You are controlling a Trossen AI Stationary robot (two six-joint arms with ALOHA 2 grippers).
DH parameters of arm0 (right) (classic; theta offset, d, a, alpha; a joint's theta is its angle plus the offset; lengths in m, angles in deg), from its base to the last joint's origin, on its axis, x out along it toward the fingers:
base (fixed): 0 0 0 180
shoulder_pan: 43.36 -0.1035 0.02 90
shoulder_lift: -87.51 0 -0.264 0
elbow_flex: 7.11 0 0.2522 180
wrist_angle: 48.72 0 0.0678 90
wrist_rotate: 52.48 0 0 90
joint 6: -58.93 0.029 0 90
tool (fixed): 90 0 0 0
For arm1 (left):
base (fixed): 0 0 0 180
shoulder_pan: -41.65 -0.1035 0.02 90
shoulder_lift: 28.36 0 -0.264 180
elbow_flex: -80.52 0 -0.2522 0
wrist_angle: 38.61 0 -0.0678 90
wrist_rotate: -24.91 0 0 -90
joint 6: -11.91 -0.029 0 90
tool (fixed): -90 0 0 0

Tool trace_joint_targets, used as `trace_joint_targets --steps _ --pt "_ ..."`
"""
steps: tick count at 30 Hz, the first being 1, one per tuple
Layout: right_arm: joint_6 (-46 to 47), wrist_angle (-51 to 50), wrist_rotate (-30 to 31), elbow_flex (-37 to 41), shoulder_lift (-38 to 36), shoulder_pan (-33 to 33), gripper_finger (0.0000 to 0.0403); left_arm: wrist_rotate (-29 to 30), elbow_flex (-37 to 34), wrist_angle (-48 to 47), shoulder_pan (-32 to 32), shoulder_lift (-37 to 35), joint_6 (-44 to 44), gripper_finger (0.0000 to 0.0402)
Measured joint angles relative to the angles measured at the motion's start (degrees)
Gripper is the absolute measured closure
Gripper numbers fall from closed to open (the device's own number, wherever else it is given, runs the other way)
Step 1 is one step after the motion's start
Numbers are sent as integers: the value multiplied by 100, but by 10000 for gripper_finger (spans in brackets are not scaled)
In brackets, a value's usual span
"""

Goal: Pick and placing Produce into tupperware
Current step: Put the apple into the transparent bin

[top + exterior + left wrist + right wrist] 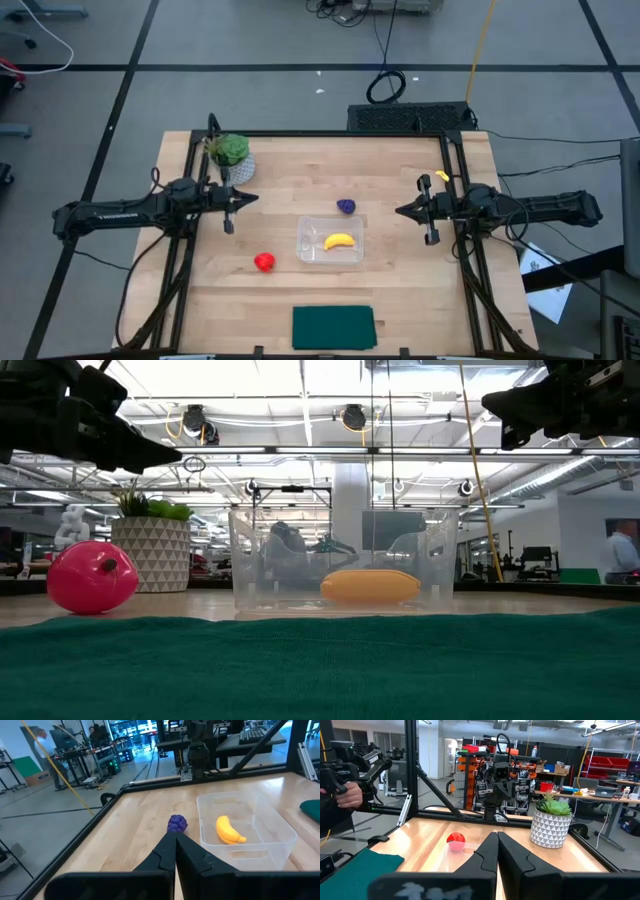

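Hovering over the wooden table [400, 300] with nothing held: left gripper [250, 198] pressed fully shut, tips pointing toward the middle of the table; right gripper [401, 211] pinched fully shut too, tips facing back at it from the opposite side

Lying inside the clear tupperware [331, 240]: 1 yellow banana [340, 241], on the container floor, ahead of the left fingers [170, 852] and off to one side of their line, well apart from both pairs of tips

Sitting on bare wood just outside the tupperware's far wall: dark purple lumpy piece [346, 206], directly ahead of the left fingertips in the left wrist view, well apart from them

Resting on the table beside the tupperware's near left corner: round red fruit [264, 262], apart from the container, ahead of the right fingers [495, 852] and across the table from them

Standing near the left gripper: green leafy plant [231, 150] in its white patterned pot

Spread flat at the table's front edge, well clear of both sets of fingers: dark green cloth [333, 327]

Seen in the right wrist view beyond the table frame: a person's hand [347, 795] on a dark device
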Motion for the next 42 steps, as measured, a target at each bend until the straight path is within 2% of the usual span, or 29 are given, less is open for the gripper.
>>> trace_joint_targets --steps 6,13,23,28,42 --pt "-2 -2 0 0 0 0 403 -32 0 501 11 0 392 396" --pt "-2 -2 -2 0 2 0 403 -601 0 881 250 0 590 396" --pt "-2 -2 -2 0 2 0 403 -594 0 1630 680 -1 597 396" --pt "-4 -2 -2 -2 4 0 403 -396 141 1608 819 34 638 396" --pt "-24 13 -2 -2 138 0 403 -262 1218 1338 1126 1446 423 396"
